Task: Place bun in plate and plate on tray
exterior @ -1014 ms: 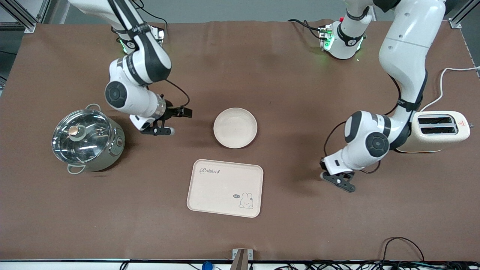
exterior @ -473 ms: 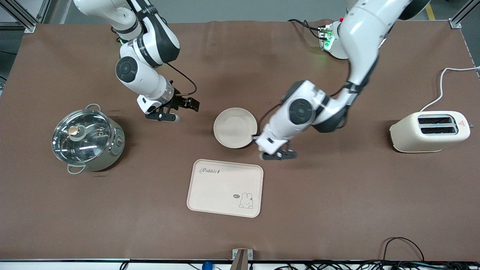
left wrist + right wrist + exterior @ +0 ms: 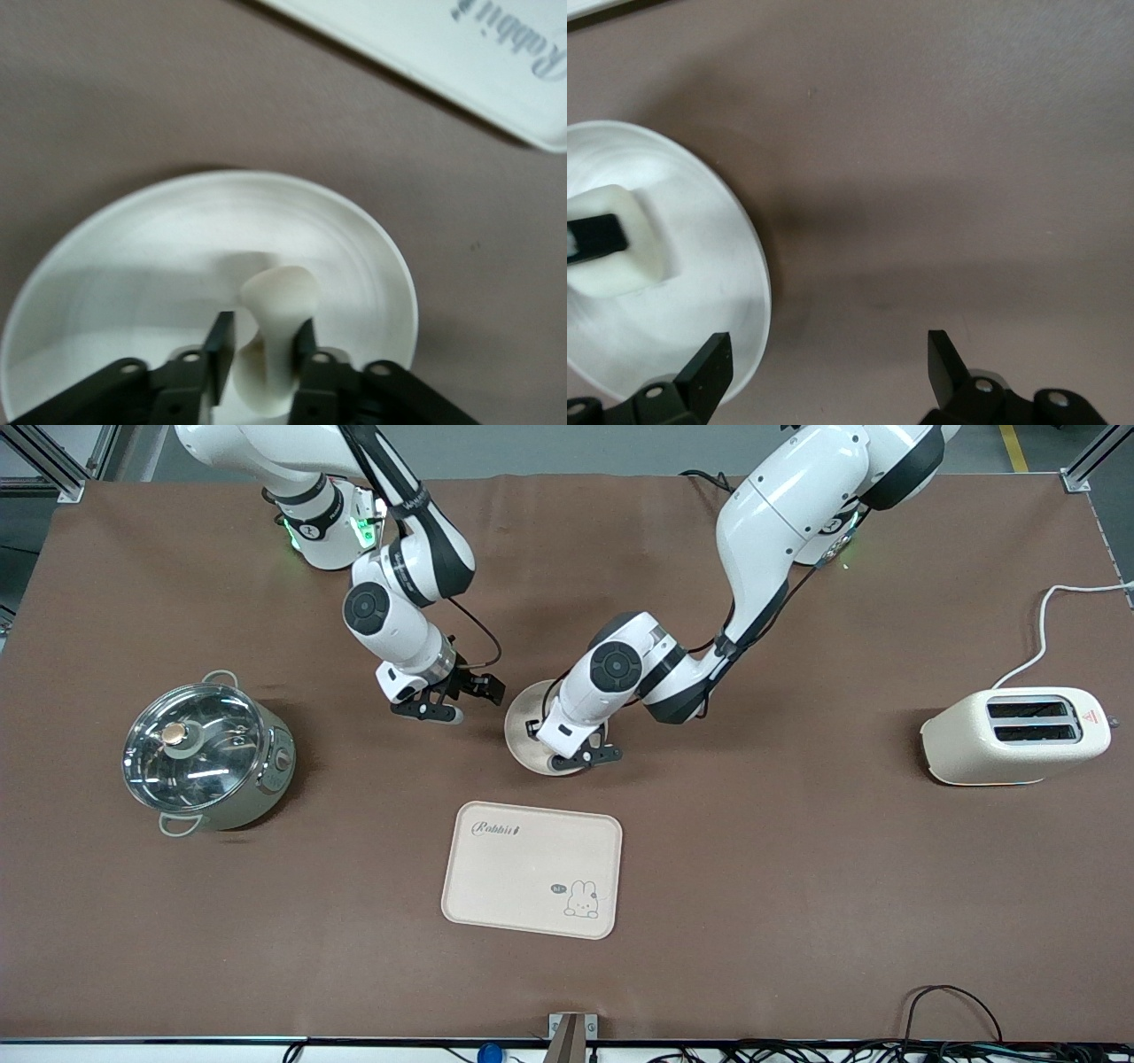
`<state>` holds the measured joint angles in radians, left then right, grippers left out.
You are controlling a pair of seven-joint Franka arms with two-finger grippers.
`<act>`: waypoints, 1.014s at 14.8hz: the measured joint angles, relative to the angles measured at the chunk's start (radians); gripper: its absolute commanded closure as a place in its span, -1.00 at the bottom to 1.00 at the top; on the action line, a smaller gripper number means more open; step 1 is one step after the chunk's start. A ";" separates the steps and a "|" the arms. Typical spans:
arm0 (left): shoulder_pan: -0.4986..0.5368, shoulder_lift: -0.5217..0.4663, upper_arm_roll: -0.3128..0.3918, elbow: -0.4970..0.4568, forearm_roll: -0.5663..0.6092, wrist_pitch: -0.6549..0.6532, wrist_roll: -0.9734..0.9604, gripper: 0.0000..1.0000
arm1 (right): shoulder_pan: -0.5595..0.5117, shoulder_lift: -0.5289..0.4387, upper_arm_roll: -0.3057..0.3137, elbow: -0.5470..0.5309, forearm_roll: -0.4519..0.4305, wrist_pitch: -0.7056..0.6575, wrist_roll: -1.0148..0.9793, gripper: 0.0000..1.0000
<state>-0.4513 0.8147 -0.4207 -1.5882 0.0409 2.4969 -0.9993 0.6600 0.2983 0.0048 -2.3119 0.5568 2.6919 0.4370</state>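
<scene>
The brown cloth-covered table (image 3: 797, 921) carries five things, one of each, and my two arms reach in over it. The largest is the cream-beige rectangular tray (image 3: 523, 868) with "Rabbit" lettering and a bunny drawing; it lies nearer the front camera than the plate, apart from it, with a strip of cloth between them. Toward my right arm's end stands one steel pot (image 3: 208, 757) with a glass lid. Toward my left arm's end stands one cream two-slot toaster (image 3: 1010, 757), with its white cord trailing off. Both are well apart from the plate.

The round, shallow cream-beige plate (image 3: 524, 731) sits on the cloth near the table's middle, partly hidden under my left wrist. My left gripper (image 3: 580, 757) is low over the plate, its two fingers opening on either side of the small cream-white rounded bun (image 3: 275, 336), which is down inside the plate. My right gripper (image 3: 452, 701) hovers over bare cloth just beside the plate, on the pot's side, with its fingers spread wide and nothing between them.
</scene>
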 measured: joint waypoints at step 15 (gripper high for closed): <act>0.011 -0.015 0.004 0.017 0.036 -0.073 -0.027 -1.00 | 0.093 0.139 0.000 0.112 0.042 0.072 0.024 0.99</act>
<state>-0.4406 0.7997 -0.4167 -1.5712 0.0767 2.4241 -1.0264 0.7528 0.4376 0.0044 -2.2003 0.5988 2.7643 0.4612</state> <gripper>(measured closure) 0.000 0.454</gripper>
